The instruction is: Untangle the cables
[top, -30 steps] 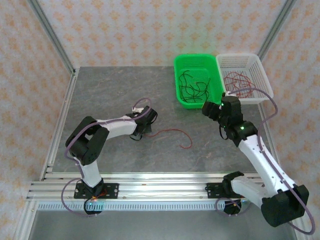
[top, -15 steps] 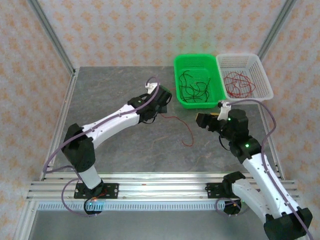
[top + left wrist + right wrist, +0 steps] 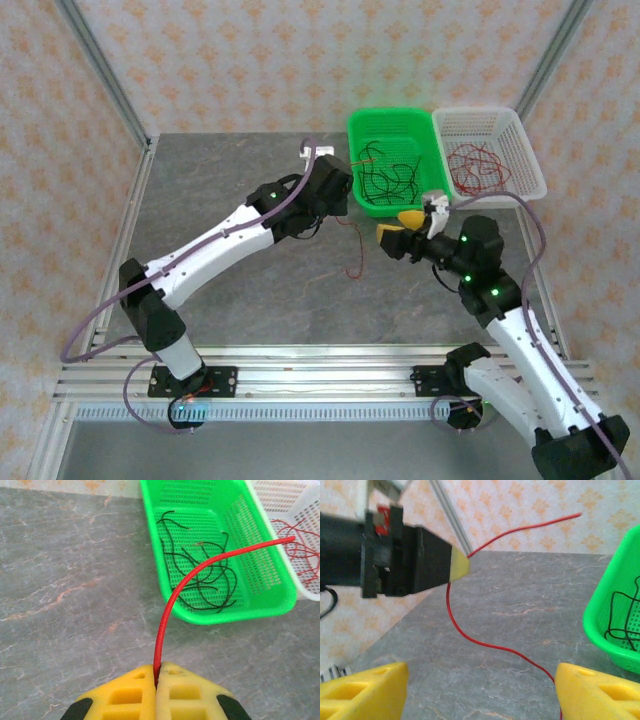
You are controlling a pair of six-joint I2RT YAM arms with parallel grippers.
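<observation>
Note: your left gripper [image 3: 157, 672] has its jaws clenched on one red cable [image 3: 165, 615]. The short end arches up ahead of the jaws, and the long tail hangs below them toward the bench [image 3: 220, 180]. Your right gripper [image 3: 398, 226] faces it with jaws released and wide; the tail droops ahead of them and appears to touch neither pad. The strand looks free of the rest, so this reads as a handover. The black cables [image 3: 200, 575] lie in the green basket [image 3: 235, 615] just ahead of the left jaws. The other red cables [image 3: 300, 545] lie in the white basket [image 3: 280, 500], beyond and to the right. Hold the pinch firm until the right jaws close on the cable, then open the left and carry it with the right to the white basket.
</observation>
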